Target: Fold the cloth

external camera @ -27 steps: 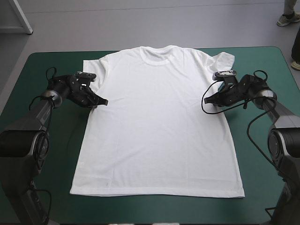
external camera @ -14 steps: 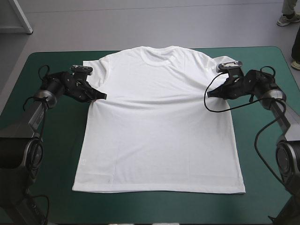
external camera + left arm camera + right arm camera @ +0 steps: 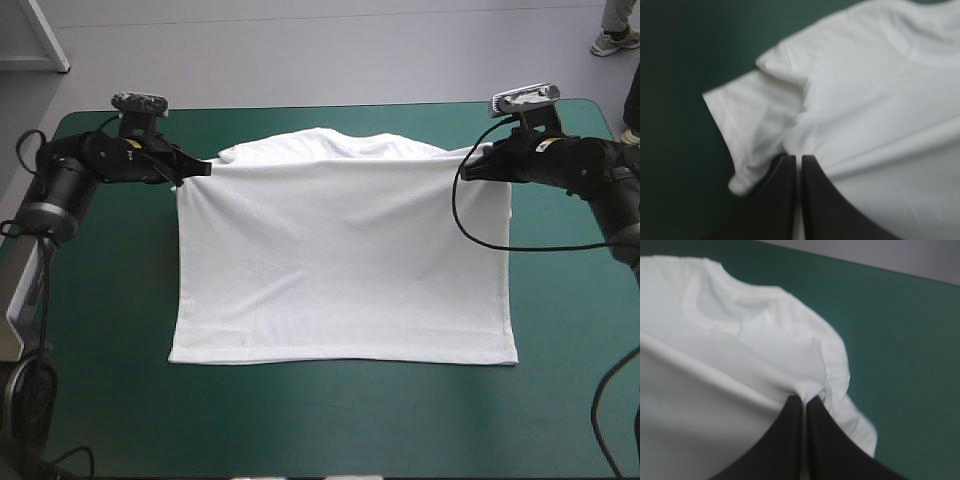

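Firmly — left pincer (image 3: 205, 168), right pincer (image 3: 470, 168); both clamp T-shirt (image 3: 340, 270).

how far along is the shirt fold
Done: the T-shirt lies spread, its hem flat on the teal-green cover. In hand: the left gripper and right gripper are shut on its sides by the sleeves, stretching it taut between them. Left: no fold is laid down yet.

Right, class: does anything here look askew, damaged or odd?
Nothing stands out. The T-shirt is pinched level at both sides by the left gripper and the right gripper, its hem lying straight on the teal-green cover.
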Controlling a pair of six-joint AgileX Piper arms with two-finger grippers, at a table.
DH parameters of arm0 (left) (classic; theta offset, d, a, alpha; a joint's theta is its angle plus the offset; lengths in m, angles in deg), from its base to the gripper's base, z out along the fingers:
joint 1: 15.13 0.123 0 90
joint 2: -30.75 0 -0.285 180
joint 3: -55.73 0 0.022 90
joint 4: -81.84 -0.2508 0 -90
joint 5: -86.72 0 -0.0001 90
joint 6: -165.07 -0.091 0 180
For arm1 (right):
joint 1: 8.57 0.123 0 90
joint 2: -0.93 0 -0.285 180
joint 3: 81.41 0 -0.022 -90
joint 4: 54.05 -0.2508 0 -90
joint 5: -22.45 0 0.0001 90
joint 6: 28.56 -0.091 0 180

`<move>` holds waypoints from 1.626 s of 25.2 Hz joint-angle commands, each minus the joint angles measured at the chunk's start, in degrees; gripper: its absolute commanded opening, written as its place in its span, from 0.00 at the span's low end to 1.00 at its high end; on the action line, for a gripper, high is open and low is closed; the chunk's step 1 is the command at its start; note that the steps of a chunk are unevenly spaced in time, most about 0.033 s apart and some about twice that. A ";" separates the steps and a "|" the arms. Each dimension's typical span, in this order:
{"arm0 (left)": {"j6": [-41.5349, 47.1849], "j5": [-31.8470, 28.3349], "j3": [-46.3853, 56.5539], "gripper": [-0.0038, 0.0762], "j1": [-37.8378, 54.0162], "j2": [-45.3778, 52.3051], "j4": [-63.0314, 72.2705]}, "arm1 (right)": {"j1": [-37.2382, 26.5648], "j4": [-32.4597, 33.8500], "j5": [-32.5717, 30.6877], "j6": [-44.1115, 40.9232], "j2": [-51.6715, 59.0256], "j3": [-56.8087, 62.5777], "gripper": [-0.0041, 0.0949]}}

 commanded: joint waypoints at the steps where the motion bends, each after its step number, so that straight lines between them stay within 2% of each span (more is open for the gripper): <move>1: 0.42 -2.61 -3.98 0.07 -0.06 6.90 1.58 | 0.01 -0.49 3.05 0.66 7.17 -1.85 0.04; 5: 0.42 -1.69 -7.62 0.07 -0.06 13.05 1.58 | 0.01 -0.49 3.05 0.77 13.84 -2.53 0.04; 11: 0.42 3.78 -11.93 0.07 -0.06 18.94 1.46 | 0.01 -0.36 2.58 0.77 20.95 -4.32 0.04; 18: 0.42 4.86 -12.66 0.07 -0.06 26.02 1.37 | 0.01 -0.36 1.61 0.77 27.45 -8.71 0.04; 26: 2.48 1.12 -13.72 0.07 -0.06 17.61 2.15 | 0.01 -0.36 3.68 1.02 17.77 -11.21 0.04; 30: 1.28 1.27 -20.70 0.07 -0.06 10.71 1.65 | 0.01 -0.77 3.11 1.02 8.69 -18.58 0.04; 36: 0.71 5.77 -34.46 0.07 -0.06 4.14 1.43 | 0.01 -1.49 0.53 1.02 1.81 -28.49 0.04; 41: 0.49 7.08 -32.34 0.07 -0.17 3.79 1.22 | 0.01 -1.62 -2.80 1.52 0.60 -29.14 0.04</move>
